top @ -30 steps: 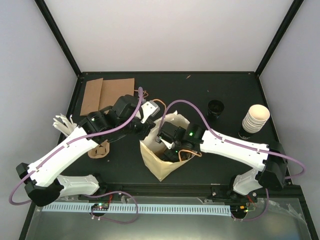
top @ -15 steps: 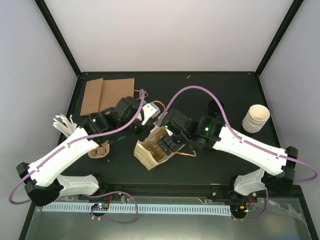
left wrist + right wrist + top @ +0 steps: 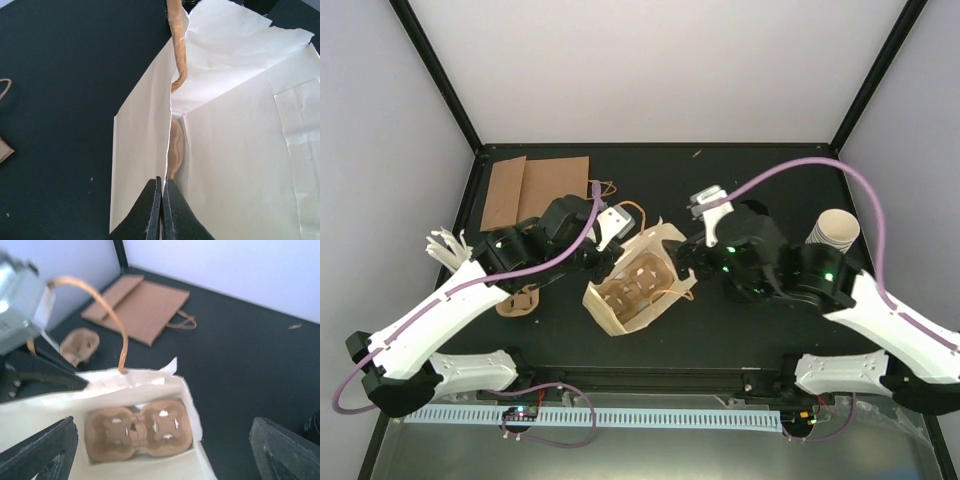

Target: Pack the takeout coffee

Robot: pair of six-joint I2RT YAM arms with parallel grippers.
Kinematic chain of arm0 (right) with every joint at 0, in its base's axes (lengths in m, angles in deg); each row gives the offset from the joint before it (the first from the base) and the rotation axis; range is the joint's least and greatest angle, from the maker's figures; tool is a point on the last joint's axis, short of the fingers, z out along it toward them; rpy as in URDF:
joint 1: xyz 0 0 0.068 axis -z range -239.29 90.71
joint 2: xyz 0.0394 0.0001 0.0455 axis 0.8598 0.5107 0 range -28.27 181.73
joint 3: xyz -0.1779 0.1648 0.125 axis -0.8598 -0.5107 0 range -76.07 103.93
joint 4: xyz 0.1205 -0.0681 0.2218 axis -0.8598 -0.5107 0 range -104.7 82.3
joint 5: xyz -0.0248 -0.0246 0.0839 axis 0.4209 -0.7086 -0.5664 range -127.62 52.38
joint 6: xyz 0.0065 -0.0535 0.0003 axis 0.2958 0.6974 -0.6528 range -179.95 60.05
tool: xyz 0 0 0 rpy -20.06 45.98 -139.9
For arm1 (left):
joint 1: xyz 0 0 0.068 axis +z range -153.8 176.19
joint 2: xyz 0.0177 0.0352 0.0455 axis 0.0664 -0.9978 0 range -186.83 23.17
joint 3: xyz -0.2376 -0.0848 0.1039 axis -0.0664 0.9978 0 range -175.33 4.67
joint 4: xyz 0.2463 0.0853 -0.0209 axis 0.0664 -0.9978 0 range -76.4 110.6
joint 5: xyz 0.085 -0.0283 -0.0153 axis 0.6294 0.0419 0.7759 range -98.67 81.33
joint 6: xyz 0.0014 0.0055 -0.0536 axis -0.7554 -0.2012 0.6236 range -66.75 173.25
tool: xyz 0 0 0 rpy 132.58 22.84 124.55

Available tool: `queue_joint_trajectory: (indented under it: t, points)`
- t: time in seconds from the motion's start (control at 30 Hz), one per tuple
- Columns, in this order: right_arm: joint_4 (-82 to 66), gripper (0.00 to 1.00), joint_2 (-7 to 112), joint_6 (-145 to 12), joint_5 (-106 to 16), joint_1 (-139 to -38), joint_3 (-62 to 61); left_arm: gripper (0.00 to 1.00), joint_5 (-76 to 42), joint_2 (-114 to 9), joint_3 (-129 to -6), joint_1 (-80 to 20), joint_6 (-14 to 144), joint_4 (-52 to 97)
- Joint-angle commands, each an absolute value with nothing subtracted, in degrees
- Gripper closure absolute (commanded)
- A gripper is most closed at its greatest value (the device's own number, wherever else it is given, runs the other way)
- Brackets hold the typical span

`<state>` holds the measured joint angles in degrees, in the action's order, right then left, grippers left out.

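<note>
Cream paper bag (image 3: 616, 312), table centre, pulp cup carrier (image 3: 139, 429) inside. The left fingers (image 3: 152, 210) are pinched shut on its wall edge, evidently to hold the mouth open; the right fingers (image 3: 45, 450) are spread wide and empty above the mouth. Not yet packed: takeout coffee cup (image 3: 834, 232), near the table's (image 3: 740, 180) right edge.

- Top external: fixed high behind both arm bases, facing down over the whole black table (image 3: 770, 180).
- Left wrist: very close, facing along the wall of the white paper bag (image 3: 240, 165), past the left gripper (image 3: 161, 205).
- Right wrist: farther back, angled down past the right gripper (image 3: 165, 450) into the same bag, onto the brown cup carrier (image 3: 137, 430).
- Shared by all three: the bag.
</note>
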<state>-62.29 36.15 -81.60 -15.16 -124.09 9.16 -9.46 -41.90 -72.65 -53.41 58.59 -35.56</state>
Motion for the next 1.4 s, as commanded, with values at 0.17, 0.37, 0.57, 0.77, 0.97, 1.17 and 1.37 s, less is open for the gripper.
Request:
queue_joint_trajectory:
  t: [0.17, 0.37, 0.57, 0.77, 0.97, 1.17, 1.37]
  points:
    - [-59.59, 0.00, 30.28, -86.02, -11.34, -124.07, 1.88, 0.98, 1.93, -39.50, -72.99, -53.81, 51.34, -33.83]
    - [-60.11, 0.00, 27.82, -89.53, -12.21, -124.07, -6.20, 0.98, 7.62, -41.00, -72.19, -53.97, 42.15, -31.87]
    - [-58.44, 0.00, 24.53, -91.27, -13.18, -124.07, -12.78, 0.98, 10.32, -40.25, -67.68, -56.30, 37.26, -28.61]
    - [-57.08, 0.00, 23.80, -90.92, -15.75, -124.02, -16.15, 0.98, 9.52, -37.25, -62.55, -59.23, 36.77, -24.85]
    - [-56.00, 0.00, 24.39, -90.48, -18.82, -124.07, -17.95, 0.98, 9.30, -35.25, -60.18, -61.80, 39.51, -23.09]
    - [-54.73, 0.00, 23.68, -88.86, -20.30, -124.02, -18.36, 0.98, 8.84, -34.12, -60.70, -63.74, 39.95, -22.21]
    - [-51.91, 0.00, 23.21, -86.30, -25.07, -124.04, -21.00, 0.97, 8.91, -33.54, -59.73, -65.85, 41.14, -23.02]
